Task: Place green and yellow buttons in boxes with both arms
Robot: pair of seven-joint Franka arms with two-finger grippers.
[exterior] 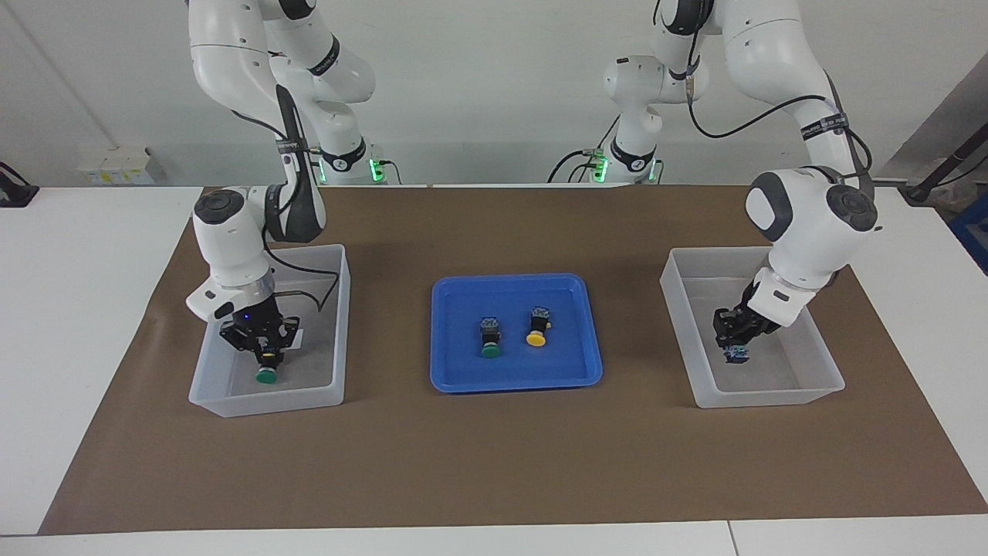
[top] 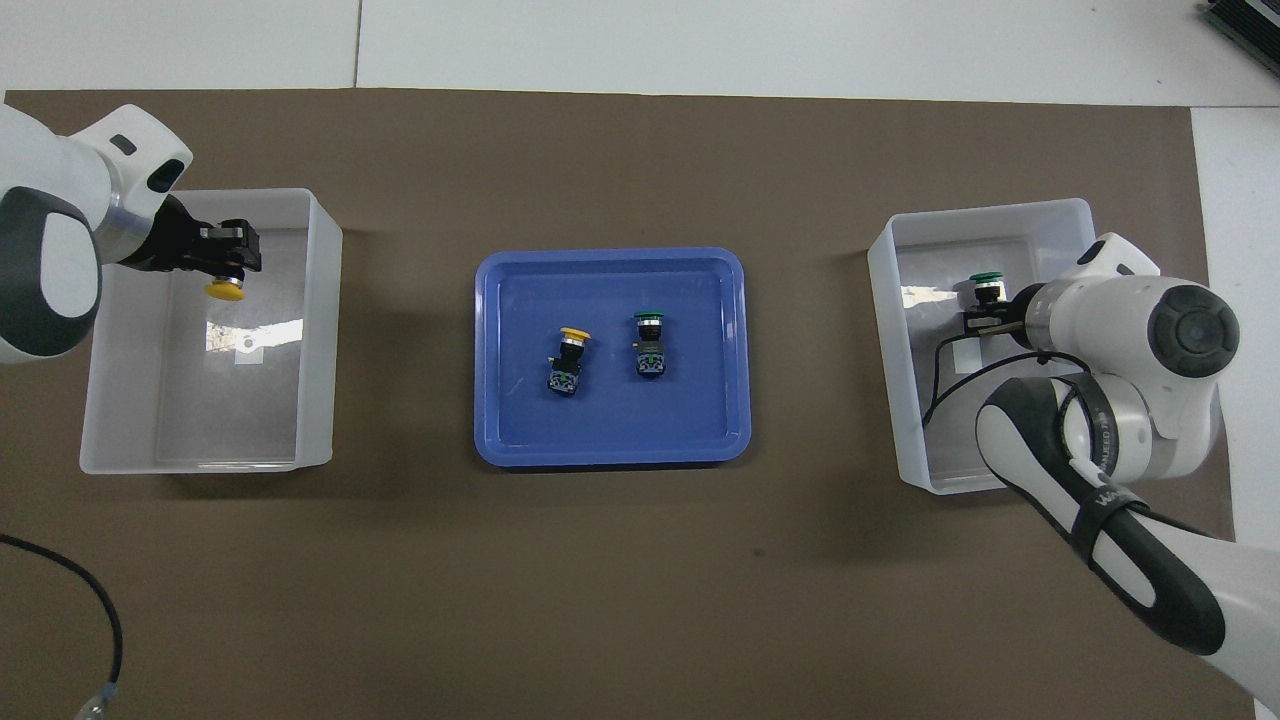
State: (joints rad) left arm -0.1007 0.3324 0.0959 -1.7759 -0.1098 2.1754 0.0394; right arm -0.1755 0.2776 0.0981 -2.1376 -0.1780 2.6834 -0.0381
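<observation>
Right end effector (exterior: 268,349) is gripping a green button (exterior: 267,375) inside the box (exterior: 336,324) toward the right arm's end of the surface. Left end effector (exterior: 735,340) is clamping a yellow button (top: 224,289), cap hidden facing-side, in the other box (exterior: 679,309). Wrist lettering is unreadable. Two buttons (exterior: 490,337) are lying in the central blue tray (exterior: 515,380).

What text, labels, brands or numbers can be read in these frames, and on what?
Nothing reads clearly.
White lettering on the black strap around the right arm: too blurred to read.
White lettering on the cable strap of the left arm: too small to read.
White label inside the box at the left arm's end: no legible print.
</observation>
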